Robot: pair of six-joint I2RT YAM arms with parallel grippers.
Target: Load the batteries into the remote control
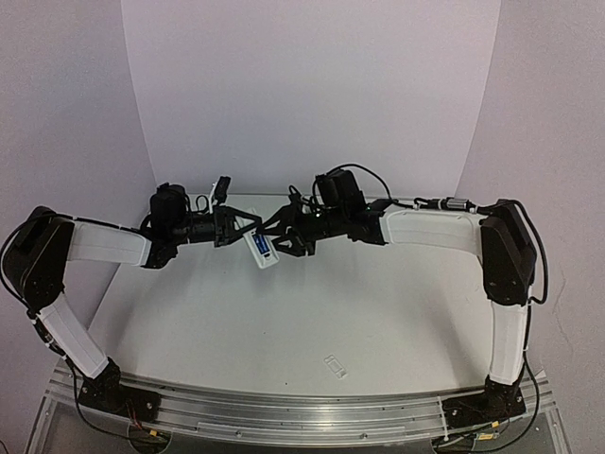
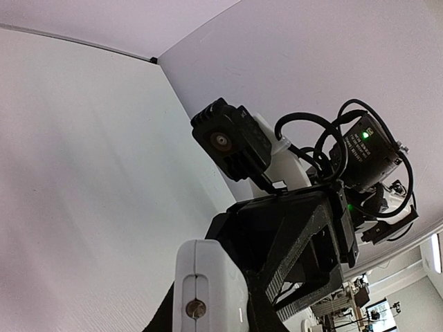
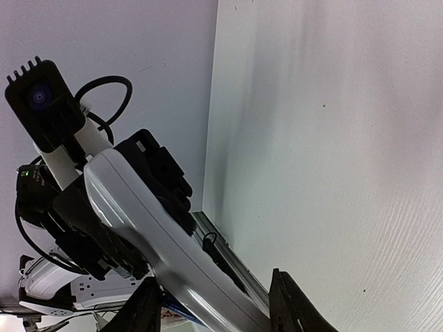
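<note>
Holding the remote control (image 1: 262, 251): left gripper (image 1: 248, 230), jaws pinching it, centre of the frame, above the table (image 1: 378, 303).
Right gripper (image 1: 281, 244): jaws on both sides of the remote control; pressing or not, I cannot tell.
Clear cover (image 1: 335, 366): on the table, lower centre.

clear cover piece (image 1: 336, 366): flat on table (image 1: 406, 303) | near front rail (image 1: 312, 409)
</note>
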